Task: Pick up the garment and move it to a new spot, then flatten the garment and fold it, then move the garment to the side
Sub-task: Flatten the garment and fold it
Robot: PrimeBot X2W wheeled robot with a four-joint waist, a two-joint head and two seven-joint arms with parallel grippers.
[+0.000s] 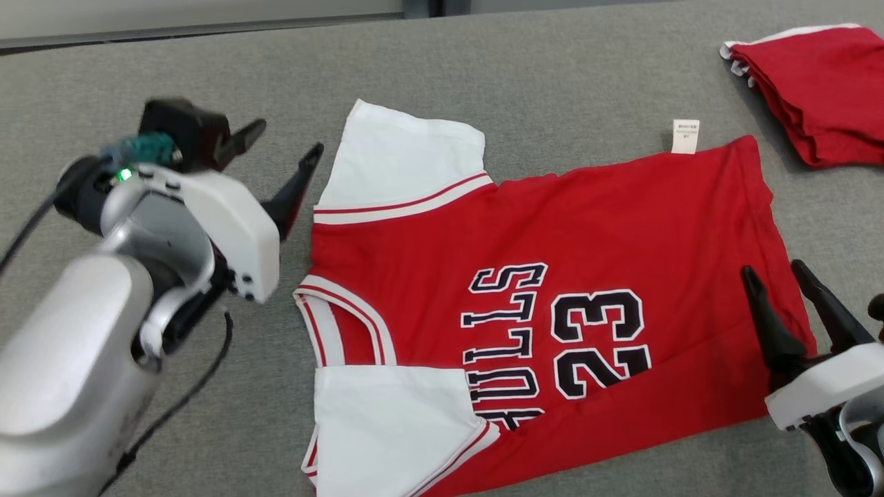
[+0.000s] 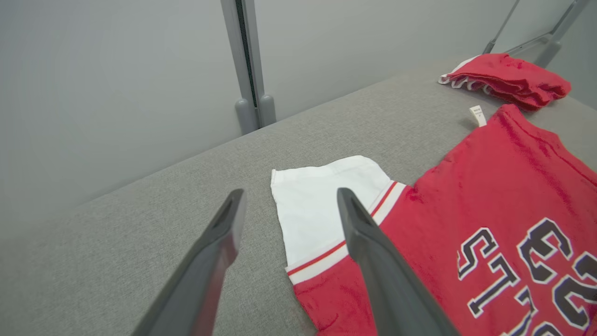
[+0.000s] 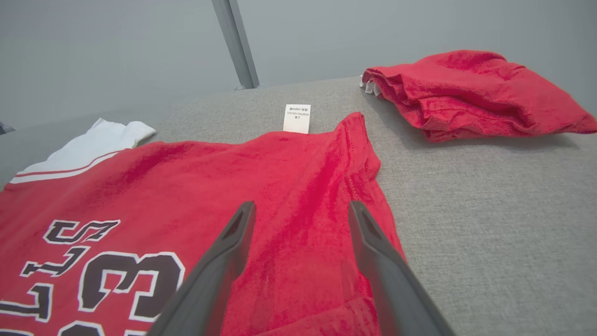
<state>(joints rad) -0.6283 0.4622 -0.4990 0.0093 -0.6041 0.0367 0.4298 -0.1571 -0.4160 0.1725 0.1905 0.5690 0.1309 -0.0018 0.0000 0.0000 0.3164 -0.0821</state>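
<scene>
We are holding the left gripper (image 1: pixel 289 137), fingers spread, just left of the far white sleeve (image 1: pixel 404 162). The jersey (image 1: pixel 587 228) is lying flat on the table (image 1: pixel 552 62). The left wrist view is adding a grey post (image 2: pixel 247 60) behind it. We are hovering the right gripper (image 1: pixel 772 268), fingers spread, over the right hem. A folded red garment (image 1: pixel 822 83) is lying far right.

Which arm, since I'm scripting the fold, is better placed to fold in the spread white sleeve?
Left. The left gripper hovers open right beside that sleeve, while the right gripper sits open over the jersey hem, far from it.
</scene>
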